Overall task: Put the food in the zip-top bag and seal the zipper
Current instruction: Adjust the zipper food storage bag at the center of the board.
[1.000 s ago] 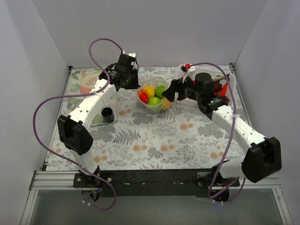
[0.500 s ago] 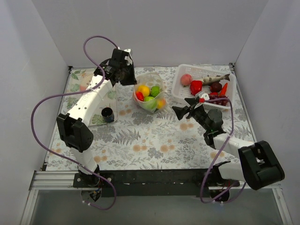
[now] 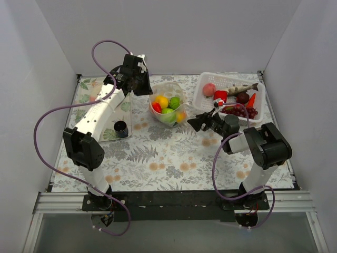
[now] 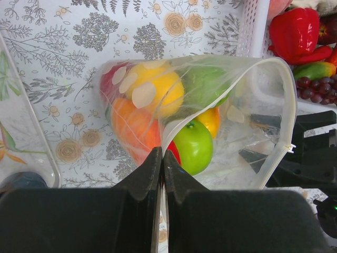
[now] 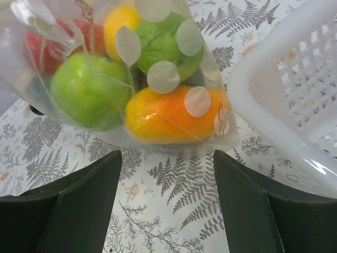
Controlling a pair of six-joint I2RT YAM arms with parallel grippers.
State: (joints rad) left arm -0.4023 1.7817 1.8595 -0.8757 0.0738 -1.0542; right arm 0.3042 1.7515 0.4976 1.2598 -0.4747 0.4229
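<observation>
The zip-top bag (image 3: 169,107) is clear with white dots and sits mid-table, holding the food: yellow, orange, red and green toy fruits (image 3: 167,105). My left gripper (image 3: 139,84) is shut on the bag's edge (image 4: 174,138) at its far-left side. The bag's mouth stands open, and the zipper strip (image 4: 284,121) curves along its rim. My right gripper (image 3: 198,124) is open and empty, low over the table just right of the bag. In the right wrist view the bag (image 5: 158,79) with a green apple (image 5: 84,95) lies just beyond the open gripper (image 5: 167,161).
A white slotted basket (image 3: 202,103) at the back right holds a red pepper (image 3: 220,96), grapes, a fish and other toys. It also shows in the right wrist view (image 5: 279,100). A clear tray (image 3: 125,108) with a dark cup (image 3: 120,128) stands left of the bag.
My right arm has pulled back from the bag's right edge and dropped low toward the table. My left gripper shifted slightly left and back, still gripping the bag.
</observation>
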